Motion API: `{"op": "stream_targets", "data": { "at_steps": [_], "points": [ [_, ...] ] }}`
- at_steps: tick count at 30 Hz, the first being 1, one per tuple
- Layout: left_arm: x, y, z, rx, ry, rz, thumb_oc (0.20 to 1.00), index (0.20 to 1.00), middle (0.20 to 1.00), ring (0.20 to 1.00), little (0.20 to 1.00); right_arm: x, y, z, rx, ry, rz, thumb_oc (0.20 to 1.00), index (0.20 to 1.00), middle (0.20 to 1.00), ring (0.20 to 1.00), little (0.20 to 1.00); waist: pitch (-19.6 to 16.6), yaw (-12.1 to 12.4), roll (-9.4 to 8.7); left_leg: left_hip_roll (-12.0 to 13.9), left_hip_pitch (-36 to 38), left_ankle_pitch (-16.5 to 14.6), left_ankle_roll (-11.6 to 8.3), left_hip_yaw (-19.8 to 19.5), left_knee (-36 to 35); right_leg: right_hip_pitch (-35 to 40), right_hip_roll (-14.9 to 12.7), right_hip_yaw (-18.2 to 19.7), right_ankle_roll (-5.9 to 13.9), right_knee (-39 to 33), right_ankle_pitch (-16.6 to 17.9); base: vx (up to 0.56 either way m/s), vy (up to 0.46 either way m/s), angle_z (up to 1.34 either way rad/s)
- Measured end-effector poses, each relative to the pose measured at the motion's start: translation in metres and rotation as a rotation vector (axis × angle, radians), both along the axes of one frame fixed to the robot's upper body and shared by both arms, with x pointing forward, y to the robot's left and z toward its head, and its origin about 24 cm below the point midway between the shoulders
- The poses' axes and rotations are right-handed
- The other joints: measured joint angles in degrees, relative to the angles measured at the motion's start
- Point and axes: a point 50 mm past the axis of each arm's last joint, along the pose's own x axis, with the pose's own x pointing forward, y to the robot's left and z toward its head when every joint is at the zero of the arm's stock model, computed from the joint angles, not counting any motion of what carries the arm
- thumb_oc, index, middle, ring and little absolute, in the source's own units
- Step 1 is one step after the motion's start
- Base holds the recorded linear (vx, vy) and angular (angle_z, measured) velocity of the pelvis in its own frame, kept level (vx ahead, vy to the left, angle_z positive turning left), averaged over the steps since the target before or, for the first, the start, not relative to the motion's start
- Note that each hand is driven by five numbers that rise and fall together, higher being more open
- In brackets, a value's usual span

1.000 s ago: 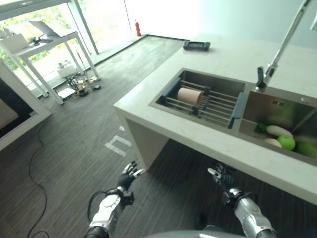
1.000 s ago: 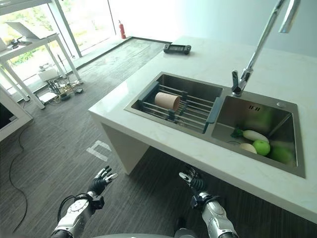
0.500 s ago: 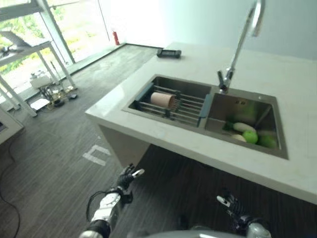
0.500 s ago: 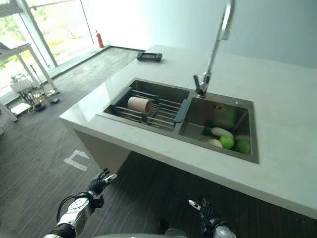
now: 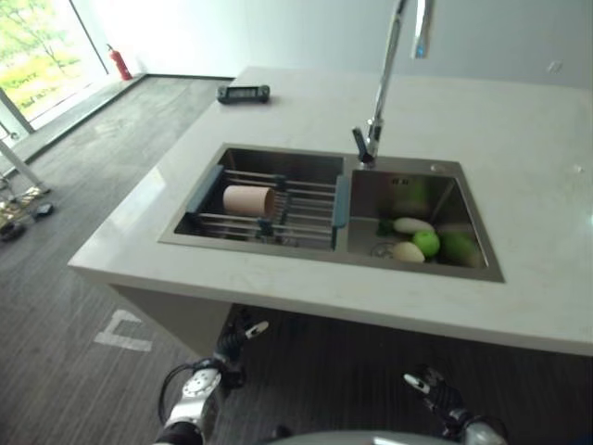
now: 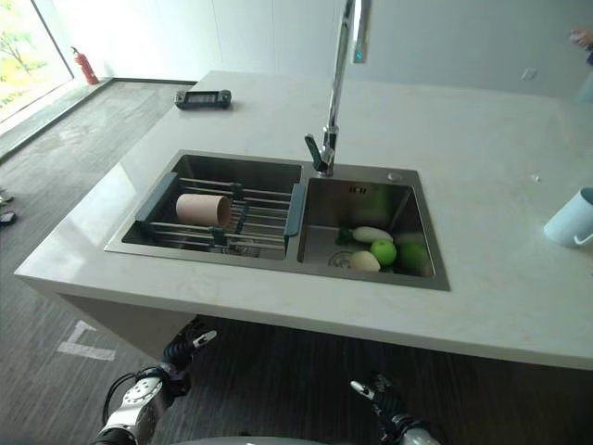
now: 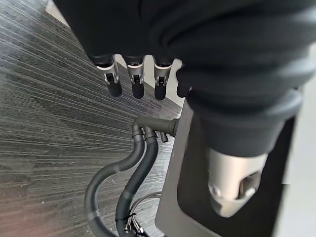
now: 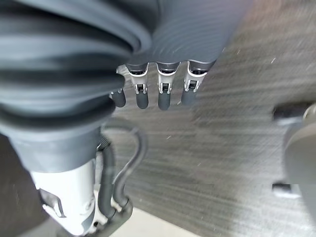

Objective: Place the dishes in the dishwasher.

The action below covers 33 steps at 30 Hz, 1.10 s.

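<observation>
A tan cup point(image 6: 203, 209) lies on its side on a blue-edged drying rack point(image 6: 227, 213) in the left basin of a steel double sink point(image 6: 278, 260). A pale blue mug point(image 6: 573, 219) stands on the white counter point(image 6: 482, 167) at the far right. My left hand point(image 6: 182, 348) hangs low below the counter's front edge, fingers straight and holding nothing point(image 7: 136, 79). Low on the other side, under the counter, my right hand point(image 6: 378, 397) is also open and empty point(image 8: 163, 84).
The right basin holds a green apple point(image 6: 383, 251) and pale vegetables point(image 6: 371, 235). A tall tap point(image 6: 335, 83) rises behind the sink. A black device point(image 6: 204, 98) lies at the counter's far left. Dark striped floor point(image 6: 56, 185) spreads to the left.
The camera has swung right, so the sink sits more centred and the mug has come into view. Both hands stay low and open.
</observation>
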Motion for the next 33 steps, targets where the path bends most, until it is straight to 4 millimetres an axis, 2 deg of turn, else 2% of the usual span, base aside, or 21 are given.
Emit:
{"op": "stream_targets", "data": {
  "at_steps": [4,11,14,15,16,17,20,22,23,24,25,26,27,28,30,31,32,33],
  "points": [
    [-0.008,0.005,-0.002,0.004,0.014,0.015,1.000,1.000,1.000,1.000,1.000,0.003,0.003,0.002,-0.002,-0.015,-0.006,1.000,1.000,1.000,1.000,1.000,-0.7,1.2,1.09,-0.8,0.1,-0.3,0.22,1.8,-0.4,1.3,-0.7,0.8,0.32,-4.8,3.3,0.04,0.036,-0.18],
    [-0.016,0.003,-0.006,-0.010,0.041,0.009,1.000,1.000,1.000,1.000,1.000,0.003,-0.007,0.003,-0.026,-0.015,-0.048,1.000,1.000,1.000,1.000,1.000,-0.9,1.4,0.73,-0.4,0.1,-0.1,-0.02,3.4,-0.4,1.3,-0.5,1.7,0.18,-6.2,5.0,0.00,0.044,-0.11],
    [-0.032,0.009,-0.020,-0.008,0.166,0.036,1.000,1.000,1.000,1.000,1.000,0.004,-0.007,0.003,-0.024,-0.014,-0.051,1.000,1.000,1.000,1.000,1.000,-1.3,1.6,0.19,-0.1,0.4,-0.2,0.06,5.3,-0.4,0.7,-0.9,0.8,0.46,-5.9,5.4,0.00,0.087,-0.31],
    [-0.042,0.014,-0.028,-0.002,0.228,0.059,1.000,1.000,1.000,1.000,1.000,0.004,-0.007,0.003,-0.025,-0.013,-0.053,1.000,1.000,1.000,1.000,1.000,-1.5,1.7,-0.19,0.0,1.0,-0.3,0.17,6.1,-0.4,0.7,-1.4,-1.4,0.51,-5.7,5.4,0.00,0.107,-0.50],
    [-0.063,0.023,-0.040,0.009,0.343,0.111,1.000,1.000,1.000,1.000,1.000,0.003,-0.009,0.002,-0.039,0.000,-0.065,1.000,1.000,1.000,1.000,1.000,-2.1,1.9,-0.69,0.2,1.7,-0.7,0.17,7.7,-0.4,0.3,-2.0,-3.4,0.48,-5.4,4.6,0.00,0.131,-0.55],
    [-0.073,0.027,-0.044,0.016,0.389,0.143,1.000,1.000,1.000,1.000,1.000,0.003,-0.010,0.001,-0.053,0.006,-0.077,1.000,1.000,1.000,1.000,1.000,-2.4,2.0,-1.00,0.1,1.8,-0.9,0.09,8.3,-0.4,-0.1,-2.1,-3.4,0.58,-4.7,4.6,0.00,0.138,-0.42],
    [-0.080,0.028,-0.047,-0.007,0.423,0.195,1.000,1.000,1.000,1.000,1.000,0.001,-0.020,0.002,-0.093,0.018,-0.136,1.000,1.000,1.000,1.000,1.000,-2.7,1.8,-0.80,-0.8,1.8,-1.8,1.41,8.2,-0.4,-3.1,-2.6,-3.1,1.55,1.7,4.9,0.03,0.120,-0.15],
    [-0.081,0.030,-0.048,-0.009,0.430,0.217,1.000,1.000,1.000,1.000,1.000,0.003,-0.022,0.003,-0.102,0.015,-0.137,1.000,1.000,1.000,1.000,1.000,-2.6,1.8,-0.04,-1.1,1.7,-2.3,1.66,7.8,-0.4,-8.3,-2.8,-3.0,2.12,10.1,4.7,0.08,0.001,-0.41],
    [-0.084,0.034,-0.048,-0.015,0.433,0.260,1.000,1.000,1.000,1.000,1.000,0.007,-0.021,0.003,-0.100,0.006,-0.133,1.000,1.000,1.000,1.000,1.000,-2.5,1.7,0.47,-0.7,2.1,-2.4,2.08,8.6,-0.4,-11.7,-3.7,-4.6,5.06,14.6,3.8,0.09,-0.055,-0.47],
    [-0.085,0.040,-0.046,-0.016,0.425,0.306,1.000,1.000,1.000,1.000,1.000,0.001,-0.020,0.001,-0.100,0.023,-0.125,1.000,1.000,1.000,1.000,1.000,-2.5,1.1,-0.13,-1.3,2.2,-2.5,2.24,8.9,-0.4,-12.8,-4.7,-6.6,6.00,14.5,3.1,0.11,-0.089,-0.35],
    [-0.083,0.044,-0.044,-0.016,0.413,0.329,1.000,1.000,1.000,1.000,1.000,-0.002,-0.021,0.000,-0.102,0.038,-0.124,1.000,1.000,1.000,1.000,1.000,-2.5,1.1,-0.95,-1.8,2.0,-2.6,2.42,9.3,-0.4,-13.8,-5.1,-7.5,6.08,14.0,3.1,0.11,-0.102,-0.18],
    [-0.083,0.048,-0.043,-0.018,0.406,0.344,1.000,1.000,1.000,1.000,1.000,-0.006,-0.022,-0.002,-0.108,0.055,-0.120,1.000,1.000,1.000,1.000,1.000,-2.4,1.0,-1.71,-2.2,2.1,-2.7,2.82,9.7,-0.4,-15.0,-5.3,-8.1,6.27,13.0,3.2,0.11,-0.124,-0.15],
    [-0.083,0.049,-0.043,-0.029,0.403,0.358,1.000,1.000,1.000,1.000,1.000,-0.009,-0.023,-0.003,-0.112,0.065,-0.122,1.000,1.000,1.000,1.000,1.000,-2.3,0.8,-1.85,-2.4,1.9,-2.6,3.16,9.7,-0.4,-16.6,-5.2,-8.1,7.42,12.6,3.9,0.10,-0.138,0.09],
    [-0.084,0.046,-0.043,-0.038,0.398,0.353,1.000,1.000,1.000,1.000,1.000,-0.020,-0.024,-0.007,-0.118,0.102,-0.120,1.000,1.000,1.000,1.000,1.000,-2.2,0.1,-1.70,-2.3,2.1,-2.4,3.52,9.8,-0.4,-16.7,-5.7,-8.0,6.69,12.7,4.1,0.20,-0.241,0.25],
    [-0.082,0.036,-0.045,-0.064,0.387,0.337,1.000,1.000,1.000,1.000,1.000,-0.026,-0.026,-0.009,-0.127,0.131,-0.123,1.000,1.000,1.000,1.000,1.000,-2.3,0.4,-1.42,-1.6,2.1,-2.6,3.22,9.3,-0.4,-14.4,-4.6,-8.1,4.75,12.5,3.1,0.26,-0.219,0.30],
    [-0.083,0.028,-0.047,-0.082,0.391,0.330,1.000,1.000,1.000,1.000,1.000,-0.033,-0.029,-0.013,-0.136,0.169,-0.136,1.000,1.000,1.000,1.000,1.000,-2.3,1.0,-0.34,-0.2,2.6,-2.9,2.32,9.0,-0.4,-12.2,-2.9,-8.1,0.64,12.6,1.0,0.16,-0.062,0.31],
    [-0.089,-0.002,-0.056,-0.144,0.416,0.279,1.000,1.000,1.000,1.000,1.000,-0.041,-0.046,-0.011,-0.170,0.189,-0.176,1.000,1.000,1.000,1.000,1.000,-2.2,1.5,2.44,2.9,4.1,-3.2,0.55,7.9,0.0,-6.7,2.4,-7.5,-3.45,3.7,1.9,0.15,-0.003,0.20],
    [-0.087,-0.008,-0.056,-0.158,0.408,0.277,1.000,1.000,1.000,1.000,1.000,-0.036,-0.050,-0.007,-0.181,0.167,-0.171,1.000,1.000,1.000,1.000,1.000,-2.2,1.7,3.19,3.6,3.8,-2.4,-0.81,7.8,1.2,-5.3,3.4,-7.6,-4.12,1.7,3.2,0.16,0.062,0.17]
  ]
}}
